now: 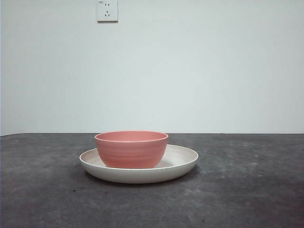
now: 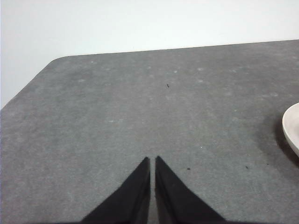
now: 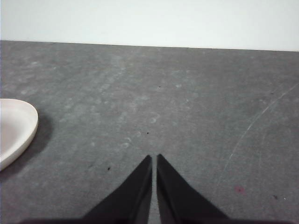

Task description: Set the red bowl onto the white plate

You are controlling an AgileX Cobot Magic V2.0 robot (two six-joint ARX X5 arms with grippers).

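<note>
The red bowl stands upright inside the white plate at the middle of the dark table in the front view. No arm shows in the front view. My left gripper is shut and empty over bare table, with an edge of the plate off to one side. My right gripper is shut and empty over bare table, with an edge of the plate off to its other side. The bowl is out of both wrist views.
The dark grey table runs back to a plain white wall with a wall socket high up. The table's rounded corner shows in the left wrist view.
</note>
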